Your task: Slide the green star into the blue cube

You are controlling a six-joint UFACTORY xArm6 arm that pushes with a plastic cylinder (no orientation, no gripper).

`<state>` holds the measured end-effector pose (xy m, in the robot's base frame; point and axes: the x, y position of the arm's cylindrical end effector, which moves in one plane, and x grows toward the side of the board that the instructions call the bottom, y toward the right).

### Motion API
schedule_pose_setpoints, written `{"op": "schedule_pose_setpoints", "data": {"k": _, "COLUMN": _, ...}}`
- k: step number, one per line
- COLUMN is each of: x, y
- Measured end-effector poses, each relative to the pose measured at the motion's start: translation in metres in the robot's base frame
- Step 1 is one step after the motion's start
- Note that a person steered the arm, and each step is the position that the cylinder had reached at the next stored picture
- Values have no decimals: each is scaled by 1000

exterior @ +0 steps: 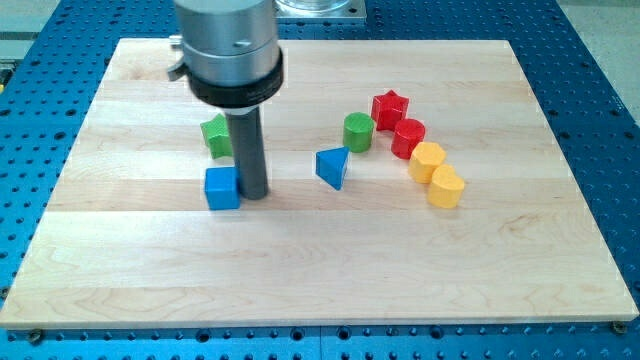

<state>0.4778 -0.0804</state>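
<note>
The green star (216,136) lies on the wooden board left of centre, partly hidden behind my rod. The blue cube (222,188) sits just below it toward the view's bottom, a small gap apart. My tip (253,194) rests on the board right beside the blue cube's right side, touching or nearly touching it, and below and right of the green star.
A blue triangular block (332,167) lies at centre. A green cylinder (358,132), a red star (390,106), a red cylinder (407,138) and two yellow blocks (427,160) (445,186) form an arc on the right. The board (500,260) lies on a blue perforated table.
</note>
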Motion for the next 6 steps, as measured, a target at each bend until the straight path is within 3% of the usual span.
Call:
{"op": "schedule_pose_setpoints", "data": {"k": 1, "x": -30, "y": -3}}
{"op": "schedule_pose_setpoints", "data": {"k": 3, "x": -132, "y": 17}}
{"op": "schedule_pose_setpoints", "data": {"k": 4, "x": -159, "y": -6}}
{"op": "schedule_pose_setpoints", "data": {"k": 5, "x": -148, "y": -41}}
{"op": "schedule_pose_setpoints", "data": {"k": 6, "x": -98, "y": -41}}
